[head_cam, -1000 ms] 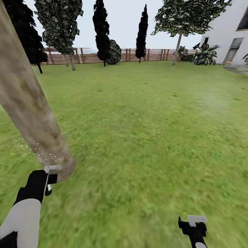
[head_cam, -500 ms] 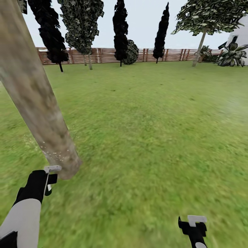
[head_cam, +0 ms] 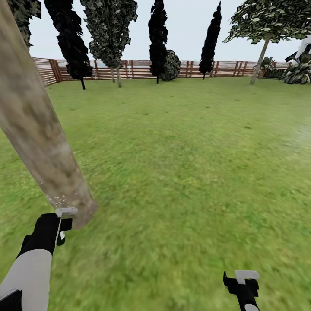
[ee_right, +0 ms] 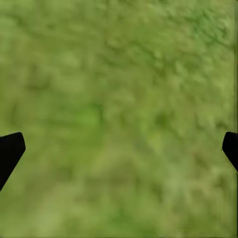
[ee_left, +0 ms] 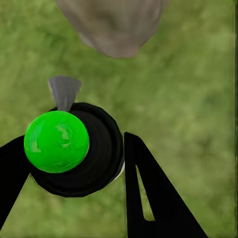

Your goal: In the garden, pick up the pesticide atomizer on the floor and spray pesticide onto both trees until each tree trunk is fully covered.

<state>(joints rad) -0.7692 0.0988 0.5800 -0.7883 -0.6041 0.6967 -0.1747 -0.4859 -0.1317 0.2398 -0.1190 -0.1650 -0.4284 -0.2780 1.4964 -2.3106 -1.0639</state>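
At the lower left of the head view, the left gripper (ee_left: 74, 158) is clamped around the atomizer (ee_left: 57, 141), nozzle aimed at the base of the tree trunk (head_cam: 39, 129), close ahead. White pesticide specks (head_cam: 60, 201) mark a low band only. Judgement: sweep the nozzle upward and around the trunk, keeping it close. The right gripper (ee_right: 119, 148) hangs spread and empty over the grass (head_cam: 194, 172). A wooden fence (head_cam: 138, 69) bounds the lawn.
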